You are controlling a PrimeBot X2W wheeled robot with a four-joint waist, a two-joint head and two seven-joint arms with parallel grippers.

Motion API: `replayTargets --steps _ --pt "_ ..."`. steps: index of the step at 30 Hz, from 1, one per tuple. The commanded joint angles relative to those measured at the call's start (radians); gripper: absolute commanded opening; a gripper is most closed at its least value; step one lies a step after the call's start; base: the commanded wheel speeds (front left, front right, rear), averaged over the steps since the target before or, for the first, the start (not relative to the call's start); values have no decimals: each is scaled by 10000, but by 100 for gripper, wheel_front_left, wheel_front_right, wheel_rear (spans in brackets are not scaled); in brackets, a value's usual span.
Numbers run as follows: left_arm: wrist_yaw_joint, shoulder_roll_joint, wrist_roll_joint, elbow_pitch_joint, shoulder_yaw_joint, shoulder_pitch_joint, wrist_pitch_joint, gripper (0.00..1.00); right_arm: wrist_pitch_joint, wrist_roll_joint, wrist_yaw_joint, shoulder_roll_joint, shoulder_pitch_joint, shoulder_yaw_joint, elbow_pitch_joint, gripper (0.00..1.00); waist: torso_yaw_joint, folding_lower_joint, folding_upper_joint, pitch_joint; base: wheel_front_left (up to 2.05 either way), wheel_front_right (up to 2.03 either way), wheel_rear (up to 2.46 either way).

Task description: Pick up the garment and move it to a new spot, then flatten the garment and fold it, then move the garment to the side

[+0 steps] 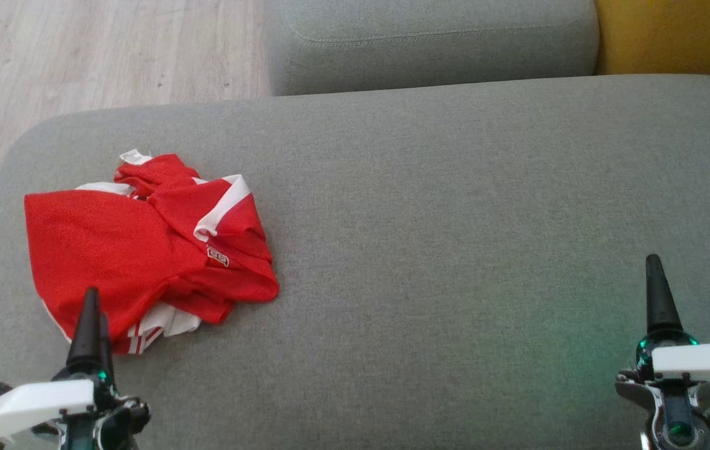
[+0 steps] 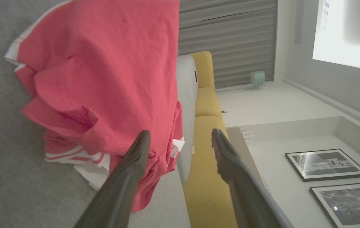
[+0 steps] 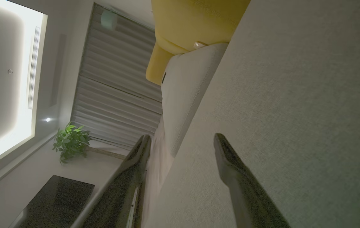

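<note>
Both grippers are spread and empty. The left gripper [image 2: 180,136] is at the near edge of the crumpled red-and-white garment [image 1: 142,250], which lies on the left of the grey sofa cushion [image 1: 455,250]. The right gripper [image 3: 181,139] is well apart. The small white badge [image 1: 217,256] perhaps bears lettering, too small to read.

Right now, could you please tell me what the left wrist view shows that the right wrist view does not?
Left wrist, unlike right wrist: the red garment, two framed pictures and the open left gripper. Right wrist, unlike left wrist: a plant and the open right gripper. Both: grey sofa, yellow cushion, blinds.
</note>
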Motion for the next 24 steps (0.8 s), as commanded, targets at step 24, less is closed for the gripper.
replayTargets --steps 24 --pt "583 142 4624 -2212 -918 -337 -737 100 -799 -4406 -3 -60 -627 936 -1155 100 36 0 0 27 0 0 0"
